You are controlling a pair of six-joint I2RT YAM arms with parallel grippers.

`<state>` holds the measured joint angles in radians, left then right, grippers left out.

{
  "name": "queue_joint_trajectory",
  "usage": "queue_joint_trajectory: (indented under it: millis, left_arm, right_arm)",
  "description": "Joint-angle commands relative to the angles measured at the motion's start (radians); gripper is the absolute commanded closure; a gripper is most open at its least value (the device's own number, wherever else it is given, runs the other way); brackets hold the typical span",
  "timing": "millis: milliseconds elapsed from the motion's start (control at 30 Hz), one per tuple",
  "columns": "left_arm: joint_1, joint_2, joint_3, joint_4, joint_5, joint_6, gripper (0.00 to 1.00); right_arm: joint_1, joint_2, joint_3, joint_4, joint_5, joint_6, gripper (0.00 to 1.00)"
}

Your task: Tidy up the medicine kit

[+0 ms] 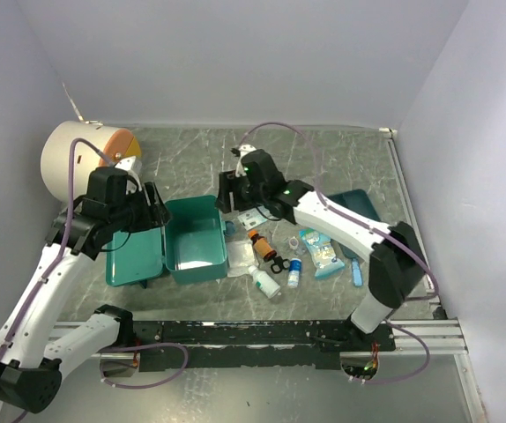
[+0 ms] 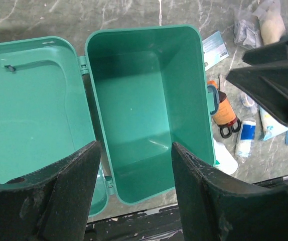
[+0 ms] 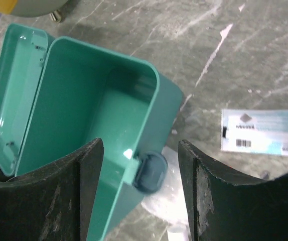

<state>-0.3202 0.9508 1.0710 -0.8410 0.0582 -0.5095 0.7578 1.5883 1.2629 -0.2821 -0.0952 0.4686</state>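
The medicine kit (image 1: 195,238) is a teal box lying open, its lid (image 1: 135,256) folded out to the left. Its inside is empty in the left wrist view (image 2: 144,100). My left gripper (image 1: 154,210) is open and empty above the box's hinge side, and it also shows in the left wrist view (image 2: 136,165). My right gripper (image 1: 227,197) is open and empty above the box's far right corner. In the right wrist view (image 3: 140,170) its jaws stand either side of the box's dark blue latch (image 3: 150,170), above it.
Right of the box lie a clear bag (image 1: 240,256), a brown bottle (image 1: 260,244), a white bottle (image 1: 266,282), a small blue-white bottle (image 1: 294,271), light blue packets (image 1: 323,251) and a blue stick (image 1: 357,271). A dark teal tray (image 1: 359,207) sits further right. A cream cylinder (image 1: 81,159) stands back left.
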Motion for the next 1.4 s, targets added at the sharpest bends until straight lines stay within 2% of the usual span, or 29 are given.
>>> queue_joint_trajectory:
  millis: [0, 167, 300, 567, 833, 1167, 1267, 1367]
  left_arm:
    - [-0.006, -0.037, -0.021, 0.011, -0.054, -0.030, 0.30]
    - [-0.006, -0.060, -0.037, 0.012, -0.060, -0.042, 0.30]
    - [-0.006, -0.061, -0.040, 0.016, -0.052, -0.044, 0.31]
    - [-0.006, -0.058, -0.032, 0.020, -0.054, -0.041, 0.31]
    - [-0.006, -0.061, -0.019, 0.011, -0.066, -0.035, 0.31]
    - [-0.006, -0.062, -0.034, 0.022, -0.052, -0.045, 0.30]
    - [-0.006, -0.057, -0.045, 0.028, -0.039, -0.047, 0.29]
    - [-0.006, -0.050, -0.053, 0.030, -0.040, -0.047, 0.26]
  right_arm:
    - [0.050, 0.129, 0.122, -0.043, 0.123, -0.023, 0.39]
    - [0.058, 0.241, 0.196, -0.059, 0.203, -0.001, 0.40]
    - [0.061, 0.307, 0.240, -0.070, 0.267, 0.039, 0.46]
    - [0.061, 0.271, 0.142, 0.029, 0.593, 0.262, 0.47]
    - [0.057, 0.267, 0.112, -0.028, 0.813, 0.437, 0.47]
    - [0.020, 0.268, 0.111, -0.168, 0.865, 0.620, 0.47]
    - [0.020, 0.245, 0.101, -0.119, 0.805, 0.560, 0.45]
    - [0.020, 0.186, 0.089, -0.053, 0.705, 0.450, 0.38]
